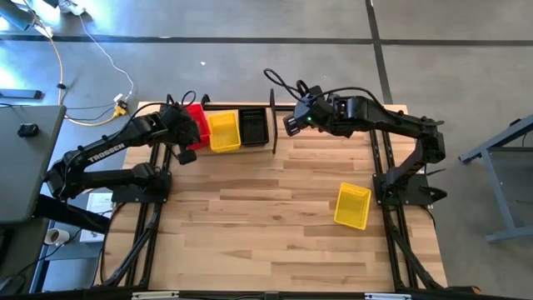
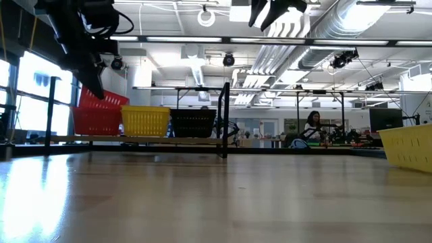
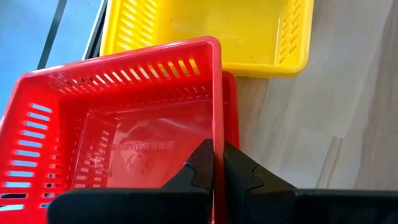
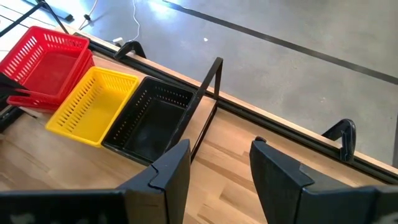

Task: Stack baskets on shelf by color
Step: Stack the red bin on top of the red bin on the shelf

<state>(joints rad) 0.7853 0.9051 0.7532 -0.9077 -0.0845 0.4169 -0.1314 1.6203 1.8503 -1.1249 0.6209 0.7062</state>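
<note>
Your left gripper (image 3: 217,167) pinches the top red basket's (image 3: 118,118) wall, nesting it tilted onto the red one beside the yellow basket (image 3: 211,31), matching colors. Your right gripper (image 4: 217,168) hangs spread near the divider (image 4: 202,118), empty.

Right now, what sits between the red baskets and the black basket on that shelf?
A yellow basket sits between the red baskets and the black basket, side by side in a row; the right wrist view shows it best.

Left gripper (image 3: 217,163): jaws closed on the side wall of the top red basket (image 3: 118,118), tilted over a second red basket (image 3: 229,106). Yellow basket (image 3: 211,31) just beside, on the raised shelf.
</note>
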